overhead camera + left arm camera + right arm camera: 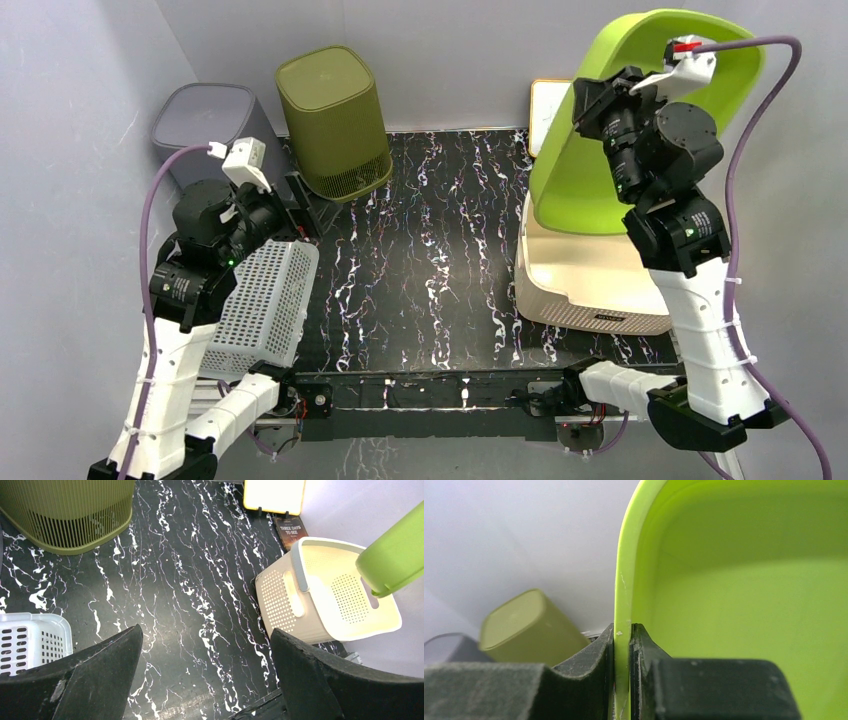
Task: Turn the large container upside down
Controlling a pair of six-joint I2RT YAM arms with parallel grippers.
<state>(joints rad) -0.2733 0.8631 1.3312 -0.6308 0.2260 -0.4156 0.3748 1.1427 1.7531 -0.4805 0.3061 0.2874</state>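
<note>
Risk: only a thin pinch on the rim. The lime container [585, 185] hangs tilted above the cream basket [590, 300] and could swivel or slip mid-turn, dropping onto it. Right gripper [623, 635] fingers [589, 655] are clenched on that rim. Left gripper [205, 632] is spread wide over the worktop [430, 250], holding nothing. Lime interior bare. Cream basket empty. Inside of white basket [262, 300] unseen.
</note>
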